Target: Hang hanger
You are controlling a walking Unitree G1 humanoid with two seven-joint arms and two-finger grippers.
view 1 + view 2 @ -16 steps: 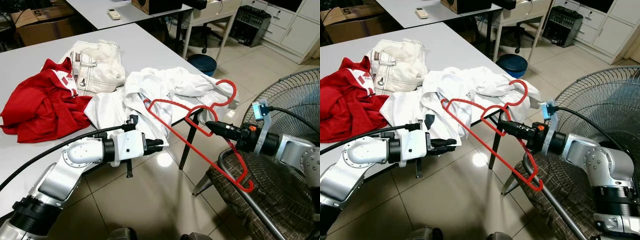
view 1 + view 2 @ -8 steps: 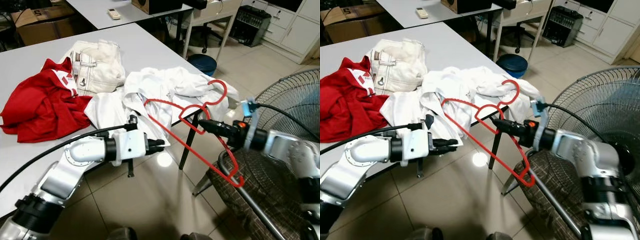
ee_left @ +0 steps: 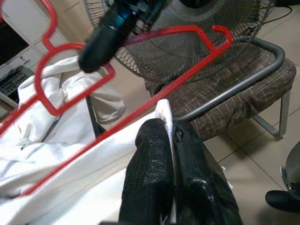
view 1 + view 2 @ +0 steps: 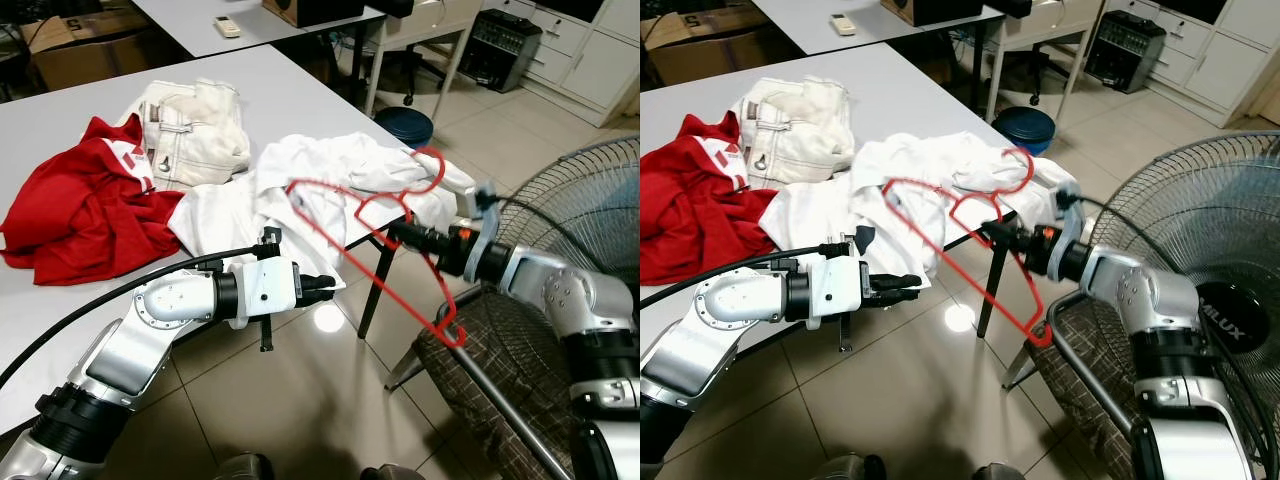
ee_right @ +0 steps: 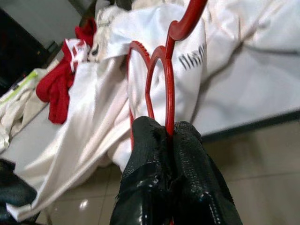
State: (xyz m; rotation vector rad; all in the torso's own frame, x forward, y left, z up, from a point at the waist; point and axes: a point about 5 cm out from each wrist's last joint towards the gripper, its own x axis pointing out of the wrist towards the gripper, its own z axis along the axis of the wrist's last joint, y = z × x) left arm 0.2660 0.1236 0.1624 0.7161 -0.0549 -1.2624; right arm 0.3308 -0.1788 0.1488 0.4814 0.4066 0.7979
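The right tool [image 4: 397,233] is clenched on the red hanger [image 4: 372,222], holding it beside the tabletop [image 4: 60,130] edge, over the white shirt [image 4: 320,175]; the left tool [image 4: 325,287] pinches that shirt's hanging hem.

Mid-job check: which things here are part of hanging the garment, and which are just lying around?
In the job:
- red hanger, clamped in the right gripper
- white shirt, its hem pinched by the left gripper

Lying about:
- red garment
- cream trousers
- floor fan
- chair
- remote
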